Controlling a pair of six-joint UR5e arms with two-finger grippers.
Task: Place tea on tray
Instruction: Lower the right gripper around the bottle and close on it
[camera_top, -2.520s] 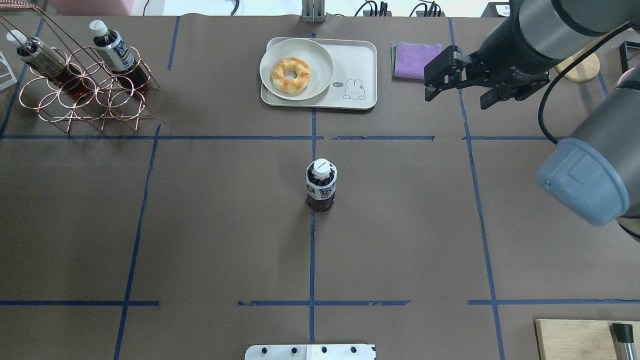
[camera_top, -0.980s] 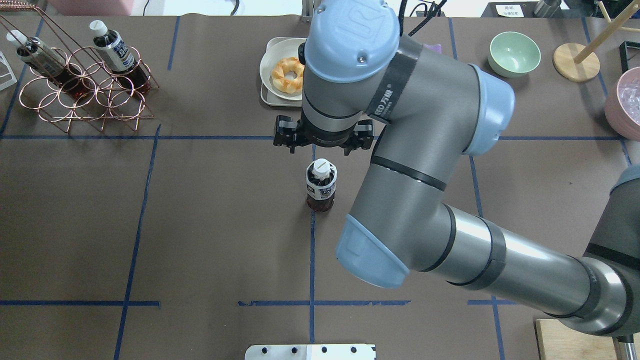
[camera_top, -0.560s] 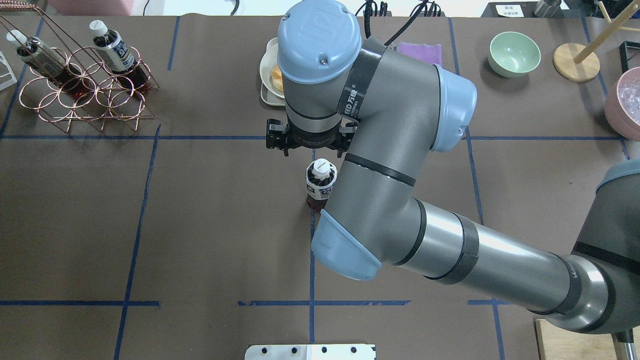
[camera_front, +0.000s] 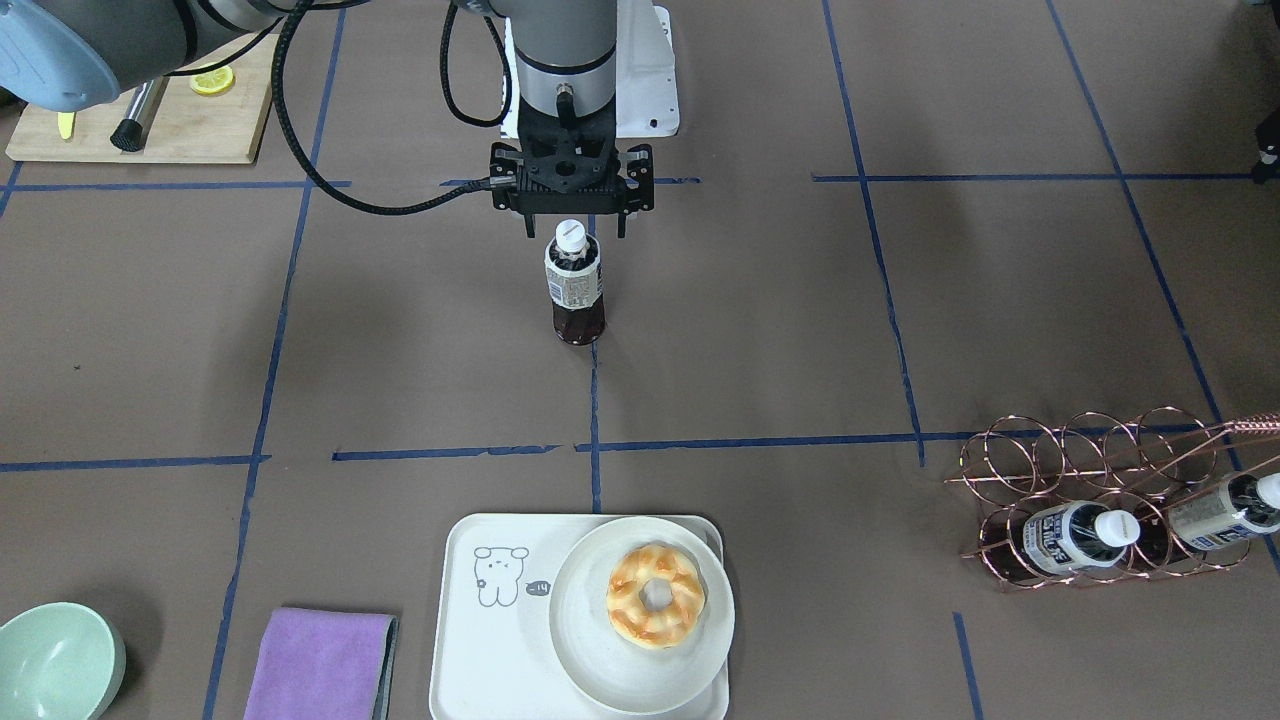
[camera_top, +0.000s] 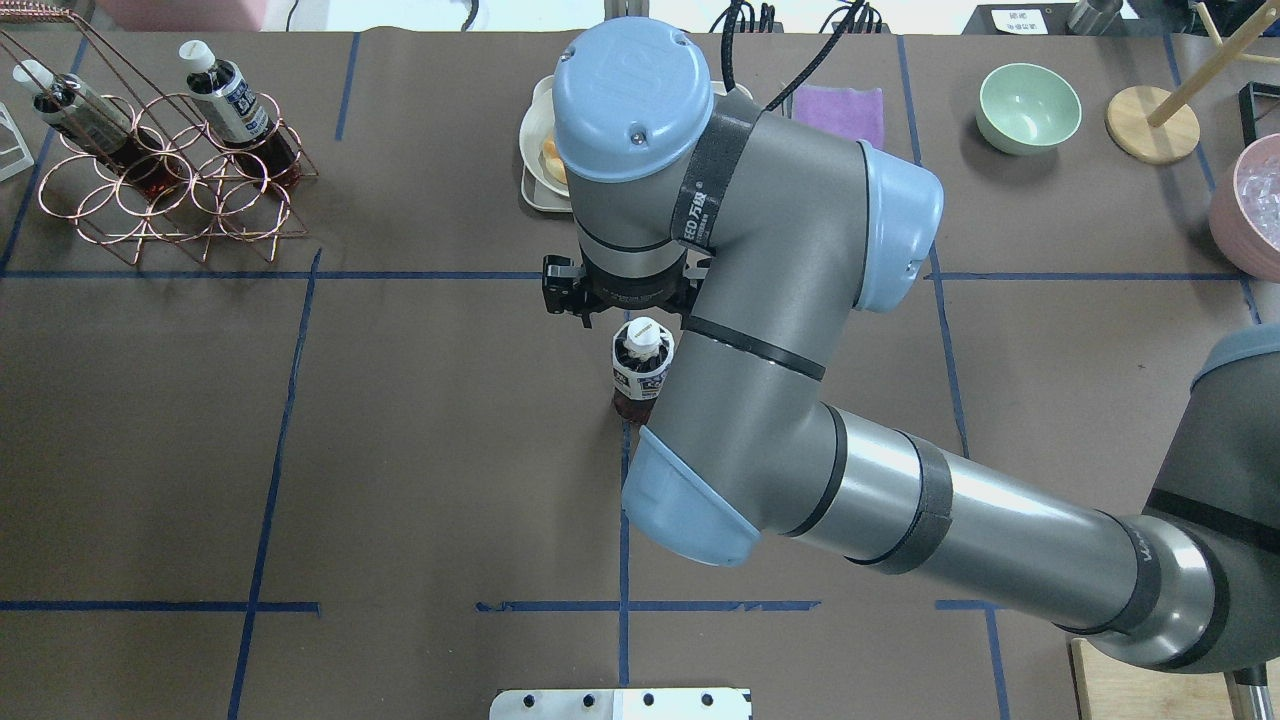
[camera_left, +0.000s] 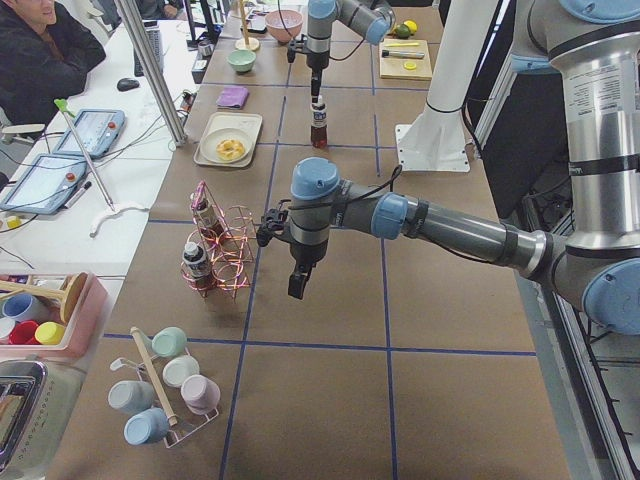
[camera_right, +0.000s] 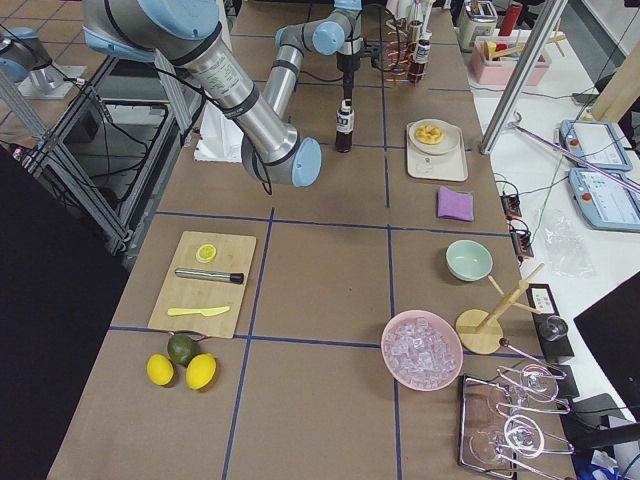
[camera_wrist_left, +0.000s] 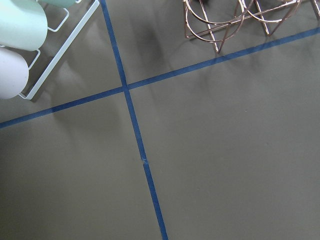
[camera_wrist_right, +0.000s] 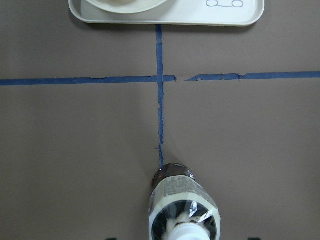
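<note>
The tea bottle (camera_front: 575, 290) stands upright on the table's centre line, with dark liquid, a white cap and a printed label. It also shows in the overhead view (camera_top: 640, 375) and at the bottom of the right wrist view (camera_wrist_right: 182, 210). My right gripper (camera_front: 573, 228) is open, pointing down, its fingers on either side just above the cap and not touching it. The cream tray (camera_front: 480, 640) with the bear drawing lies beyond the bottle and holds a round plate with a donut (camera_front: 655, 595). My left gripper (camera_left: 297, 285) shows only in the exterior left view, and it is open.
A copper wire rack (camera_top: 170, 190) at the back left holds two more tea bottles (camera_top: 230, 100). A purple cloth (camera_front: 320, 665) and a green bowl (camera_front: 55, 665) lie beside the tray. A wooden cutting board (camera_front: 150, 120) is at the robot's near right. A pink bowl of ice (camera_top: 1250, 205) is at the far right.
My right arm swung in from the back right to over the middle of the table. The open gripper has come down closer to the bottle's cap. The bottle has not moved.
</note>
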